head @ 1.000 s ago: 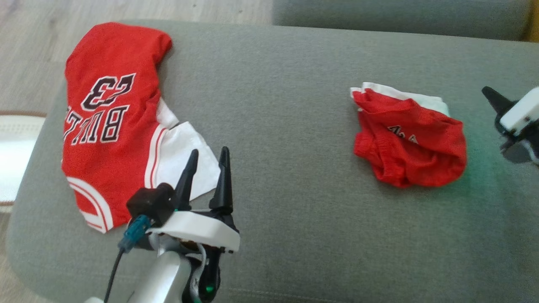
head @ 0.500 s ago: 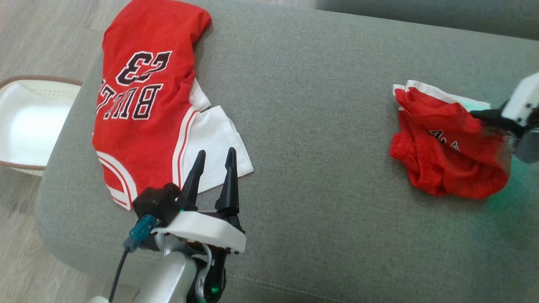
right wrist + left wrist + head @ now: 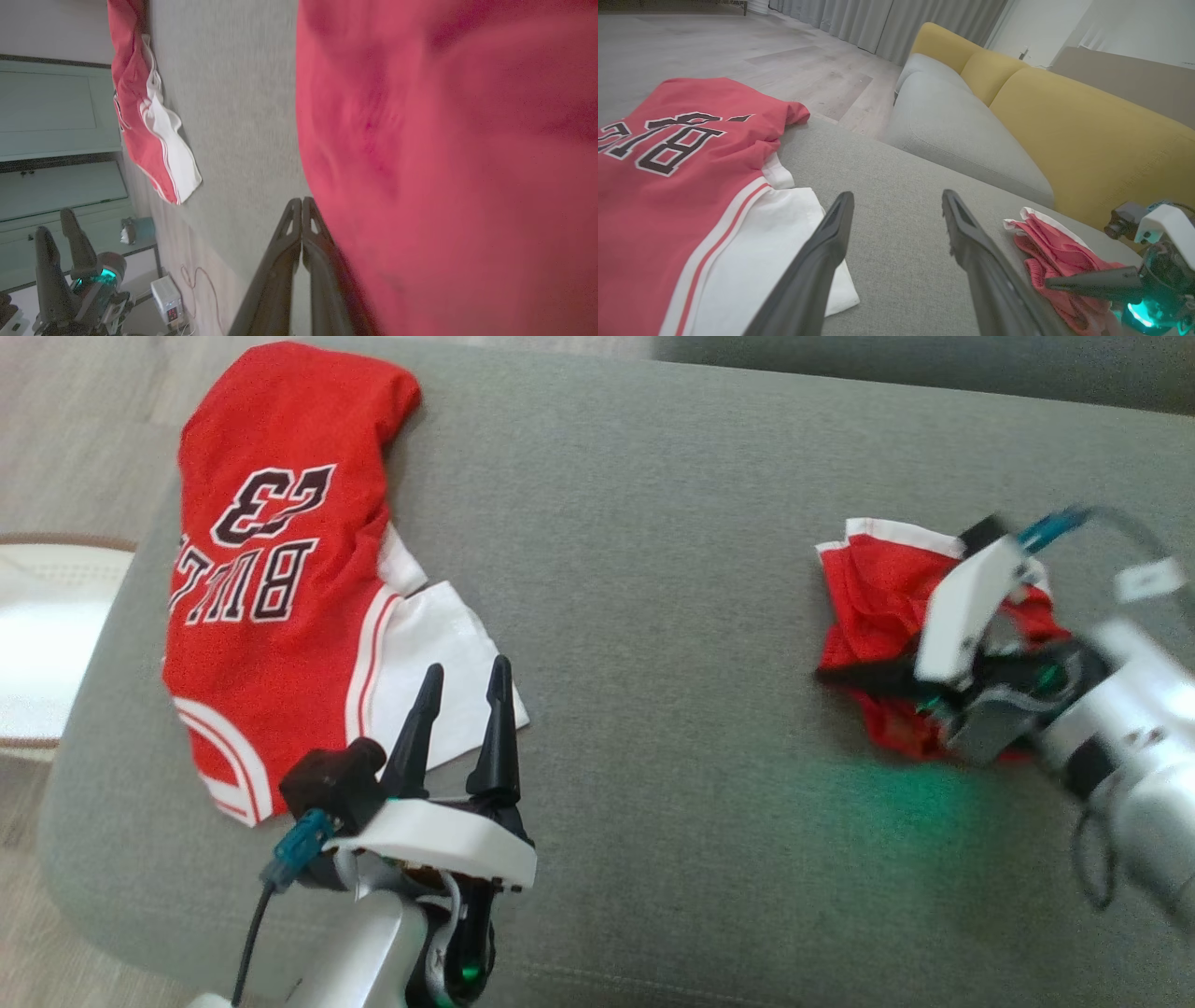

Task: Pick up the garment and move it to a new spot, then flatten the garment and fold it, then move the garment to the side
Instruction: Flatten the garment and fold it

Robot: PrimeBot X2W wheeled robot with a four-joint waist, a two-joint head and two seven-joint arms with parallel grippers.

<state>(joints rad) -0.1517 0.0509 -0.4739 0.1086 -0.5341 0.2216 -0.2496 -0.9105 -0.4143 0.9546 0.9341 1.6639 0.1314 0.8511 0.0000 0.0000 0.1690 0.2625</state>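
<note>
Red garment (image 3: 873, 602) at the frame's right lay crumpled, not yet flattened or folded, the right claw (image 3: 302, 201) closed against it, the left claw (image 3: 467, 665) open and idle.

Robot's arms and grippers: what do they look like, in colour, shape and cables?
The left gripper has two long, tapering black fingers on a white bracket, a black camera block with a teal plug and dark cable, and a pale silver forearm with a green light. The right gripper has the same black fingers, white bracket and teal plug; its cable carries a white tag.
</note>
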